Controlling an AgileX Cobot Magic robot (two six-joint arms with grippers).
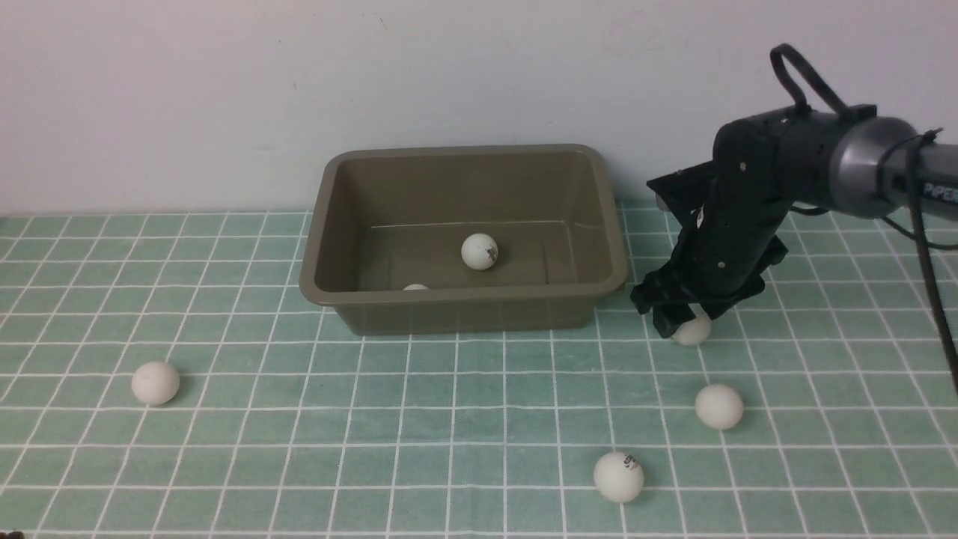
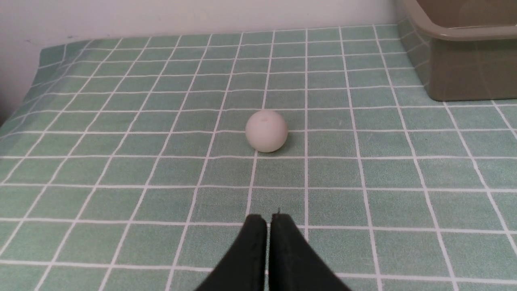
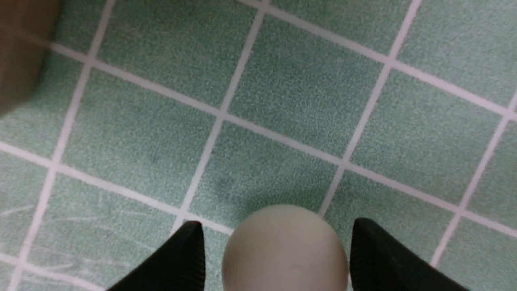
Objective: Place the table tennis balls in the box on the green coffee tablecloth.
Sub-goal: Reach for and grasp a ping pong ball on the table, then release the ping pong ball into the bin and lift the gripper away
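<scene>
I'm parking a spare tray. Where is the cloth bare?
Widest bare patch: cloth in front of the box, between the left ball and the logo ball. Crowded right of the box: open right gripper around one ball, another ball nearby.

On the R, right gripper (image 3: 276,223) is straddling a ball (image 3: 284,252), jaws spread, w/ little slack either side; box (image 1: 610,288) is standing near on its left, blocking that side; nearer ball (image 1: 618,476) & farther ball (image 1: 719,406) are sitting loose in front of it; mid cloth (image 1: 449,419) is lying open; left gripper (image 2: 268,220), jaws together, is facing a lone ball (image 2: 266,131) w/ bare cloth btw them.
</scene>
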